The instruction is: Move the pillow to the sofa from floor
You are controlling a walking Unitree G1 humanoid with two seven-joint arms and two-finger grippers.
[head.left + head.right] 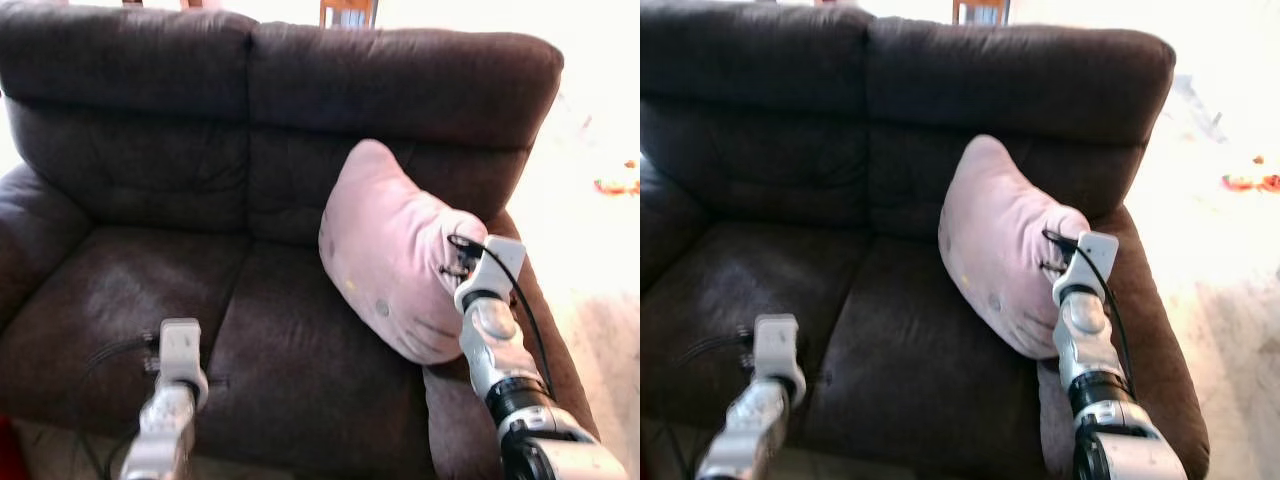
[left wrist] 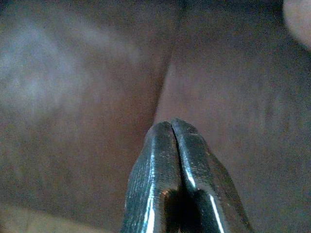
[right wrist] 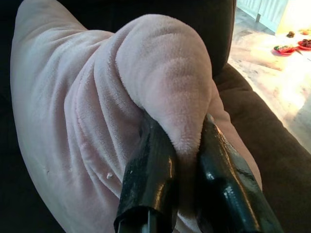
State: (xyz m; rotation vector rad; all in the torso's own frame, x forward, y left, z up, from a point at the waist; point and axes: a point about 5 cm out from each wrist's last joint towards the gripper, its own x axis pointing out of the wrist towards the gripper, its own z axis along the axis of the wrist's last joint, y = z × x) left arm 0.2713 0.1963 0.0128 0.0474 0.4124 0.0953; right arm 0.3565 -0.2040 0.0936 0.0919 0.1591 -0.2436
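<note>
1. A dark brown sofa [image 1: 180,150] takes up most of the head views, from the upper left across to the right of centre.
2. The pink pillow [image 1: 385,250] stands tilted on the right-hand seat cushion, right of the frame's centre, its upper end leaning against the backrest and its lower end down by the sofa's right armrest.
3. The right gripper [image 3: 182,160] comes up from the lower right of the frame. Its jaws are pinched on a plush fold at the pillow's right edge, with the fabric bulging out between the two black fingers [image 3: 150,170].
4. The left gripper [image 2: 173,131] hovers at the lower left, over the front of the left seat cushion. Its jaws are pressed together with nothing between them, pointing at the seam between the two cushions.
5. Bright floor [image 1: 600,130] shows along the right edge, with small red things [image 1: 617,186] lying on it.
</note>
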